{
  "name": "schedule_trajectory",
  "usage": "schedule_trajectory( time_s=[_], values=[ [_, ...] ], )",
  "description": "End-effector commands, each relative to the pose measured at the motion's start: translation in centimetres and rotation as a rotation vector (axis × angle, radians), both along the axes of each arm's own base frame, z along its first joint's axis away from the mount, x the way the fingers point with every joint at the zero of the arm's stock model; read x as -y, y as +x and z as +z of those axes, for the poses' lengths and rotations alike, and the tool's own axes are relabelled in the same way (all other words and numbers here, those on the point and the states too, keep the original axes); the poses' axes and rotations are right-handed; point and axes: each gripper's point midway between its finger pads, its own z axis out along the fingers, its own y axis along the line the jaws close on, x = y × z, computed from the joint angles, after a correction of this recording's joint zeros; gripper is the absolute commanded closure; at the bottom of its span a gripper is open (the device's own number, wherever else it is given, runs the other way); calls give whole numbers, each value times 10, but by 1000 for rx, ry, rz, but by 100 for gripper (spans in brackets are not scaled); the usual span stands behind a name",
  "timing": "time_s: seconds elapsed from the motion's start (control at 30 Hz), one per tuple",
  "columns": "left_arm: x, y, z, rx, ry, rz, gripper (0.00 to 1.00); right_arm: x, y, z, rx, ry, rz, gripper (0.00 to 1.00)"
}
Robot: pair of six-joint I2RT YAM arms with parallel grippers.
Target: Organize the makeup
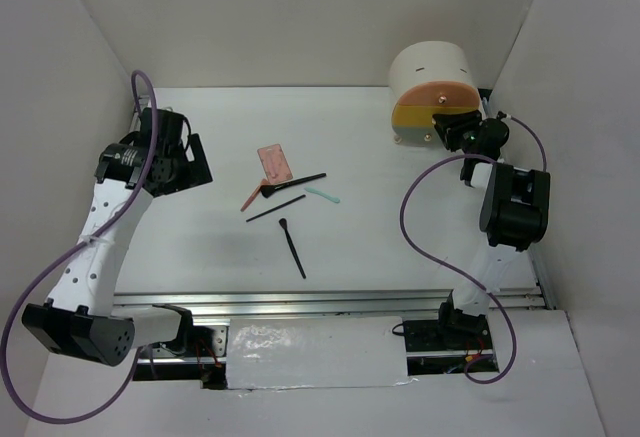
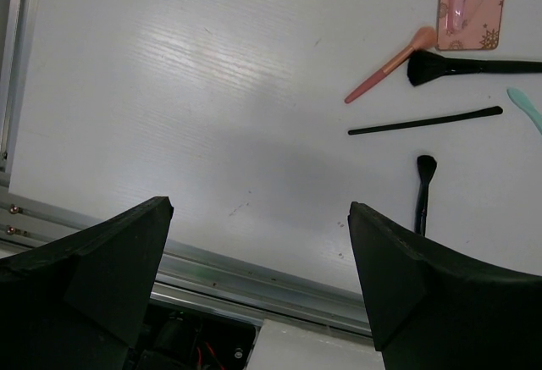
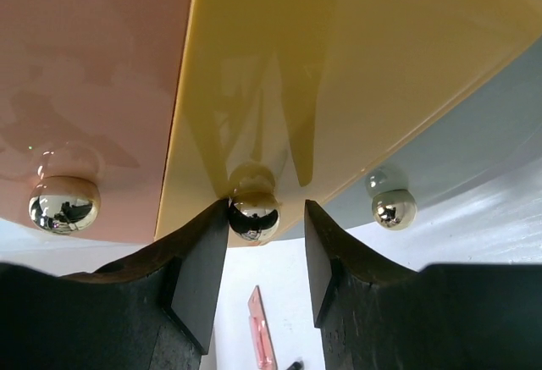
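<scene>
The makeup lies mid-table: a pink palette (image 1: 274, 164), a red-handled brush (image 1: 257, 195), a black brush (image 1: 300, 183), a mint-green stick (image 1: 322, 195), a thin black pencil (image 1: 276, 208) and a second black brush (image 1: 292, 247). No silver-grey case shows. My left gripper (image 1: 203, 162) is open and empty, above the table left of the makeup. In the left wrist view (image 2: 258, 209) the palette (image 2: 472, 4) and red-handled brush (image 2: 389, 63) lie far right. My right gripper (image 3: 265, 218) is open, its jaws either side of the yellow drawer's gold knob (image 3: 254, 213); the left finger touches it.
The round cream drawer unit (image 1: 432, 75) stands at the back right with peach (image 3: 85, 65), yellow (image 3: 339, 65) and grey fronts, each with a gold knob. White walls close in the table on three sides. A metal rail (image 1: 330, 302) runs along the near edge.
</scene>
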Motion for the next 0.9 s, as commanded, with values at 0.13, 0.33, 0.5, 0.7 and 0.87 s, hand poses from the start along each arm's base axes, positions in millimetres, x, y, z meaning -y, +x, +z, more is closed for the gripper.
schedule_trajectory(
  time_s=[0.13, 0.33, 0.5, 0.7, 0.87],
  values=[
    [4, 9, 11, 40, -27, -8, 1, 0, 11, 17, 76, 14, 20, 53],
    [5, 11, 10, 40, -29, -10, 1, -1, 9, 16, 80, 24, 19, 67],
    [6, 12, 9, 40, -29, -13, 1, -1, 8, 24, 102, 28, 20, 83],
    [6, 13, 10, 44, -30, -18, 1, 2, -1, 32, 112, 6, 25, 86],
    [8, 14, 7, 46, -39, -22, 1, 3, -16, 27, 110, 7, 25, 87]
  ],
)
